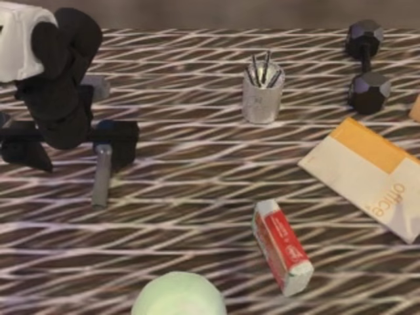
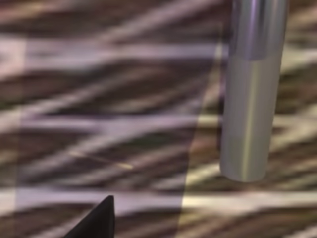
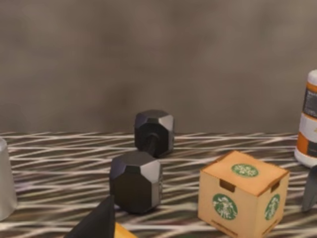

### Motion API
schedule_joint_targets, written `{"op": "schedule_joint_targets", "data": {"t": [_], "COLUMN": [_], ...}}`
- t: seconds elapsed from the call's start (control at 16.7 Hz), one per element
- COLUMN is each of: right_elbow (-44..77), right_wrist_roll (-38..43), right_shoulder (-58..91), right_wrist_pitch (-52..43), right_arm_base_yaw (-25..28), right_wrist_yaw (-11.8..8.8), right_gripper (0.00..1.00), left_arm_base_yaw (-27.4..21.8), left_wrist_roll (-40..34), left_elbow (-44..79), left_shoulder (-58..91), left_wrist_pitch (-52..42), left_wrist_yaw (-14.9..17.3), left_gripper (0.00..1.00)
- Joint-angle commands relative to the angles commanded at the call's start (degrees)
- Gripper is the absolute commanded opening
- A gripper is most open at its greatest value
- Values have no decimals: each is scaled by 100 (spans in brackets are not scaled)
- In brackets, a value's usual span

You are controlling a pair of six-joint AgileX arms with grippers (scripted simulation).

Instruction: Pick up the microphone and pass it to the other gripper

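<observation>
Microphone lies at the tabletop's left, grey handle projecting from the left hand, whose fingers straddle it, closure indiscernible; squeeze squarely before lifting, leaving handle free for the right hand, unseen from above.

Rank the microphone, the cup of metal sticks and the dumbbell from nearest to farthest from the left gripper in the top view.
1. Microphone: at the left gripper, table's left.
2. Cup of metal sticks: middle, toward the back.
3. Dumbbell: far right, at the back.
</observation>
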Motion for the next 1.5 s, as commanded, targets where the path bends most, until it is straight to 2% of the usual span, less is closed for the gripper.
{"op": "schedule_joint_targets", "data": {"t": [0.3,0.78,1.08,1.5], "right_elbow": [0,0,0,0], "right_wrist_roll": [0,0,0,0], "right_shoulder": [0,0,0,0], "right_wrist_pitch": [0,0,0,0], "right_arm_base_yaw": [0,0,0,0], "right_wrist_yaw": [0,0,0,0], "right_gripper": [100,100,100,100], "left_arm_base_yaw": [27,62,65,65], "left_wrist_roll": [16,77,81,81], "left_elbow": [-64,-800,-865,-865], "left_shoulder": [45,1068,1167,1167], "left_wrist_pitch": [102,1902,2035,2035], "left_wrist_yaw": [3,13,15,15], "left_gripper": [100,100,100,47]}}
